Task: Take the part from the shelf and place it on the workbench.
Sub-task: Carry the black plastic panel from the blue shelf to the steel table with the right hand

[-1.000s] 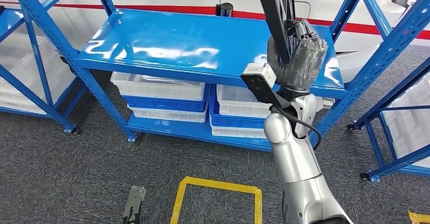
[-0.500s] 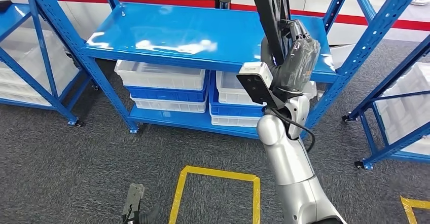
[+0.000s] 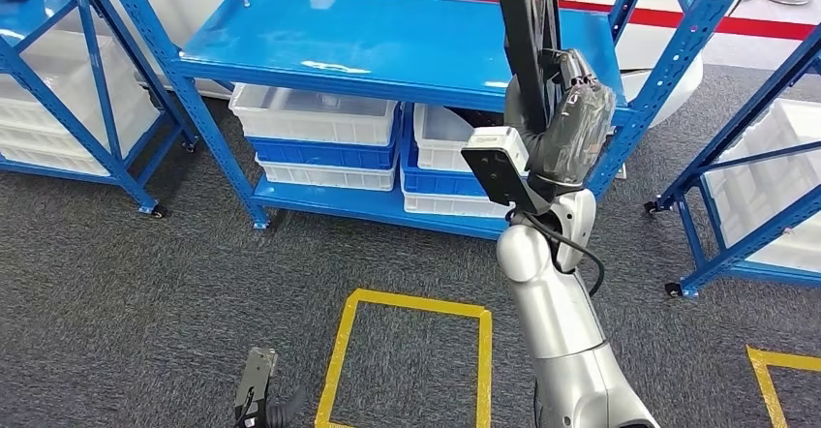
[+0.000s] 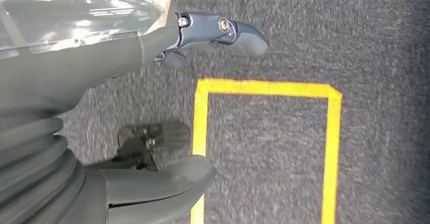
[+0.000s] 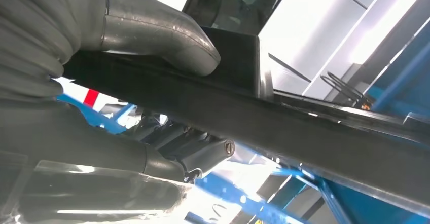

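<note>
My right hand (image 3: 566, 123) is raised in front of the blue shelf (image 3: 387, 45) and grips a long black part (image 3: 528, 21) that stands upright and runs off the top of the head view. In the right wrist view the thumb (image 5: 157, 34) presses on the black part (image 5: 284, 127) and the darker fingers (image 5: 198, 155) wrap it from the other side. My left hand (image 4: 101, 107) hangs low over the grey carpet with thumb and fingers apart and nothing between them; it shows at the lower edge of the head view as the left hand (image 3: 259, 399).
White and blue bins (image 3: 324, 142) are stacked on the shelf's lower level. Other blue racks stand at left (image 3: 58, 79) and right (image 3: 765, 157). A yellow taped rectangle (image 3: 411, 351) marks the carpet in front of me.
The whole head view has shifted: the shelf now sits higher and farther in the picture and more carpet shows. My right hand keeps its grip on the black part.
</note>
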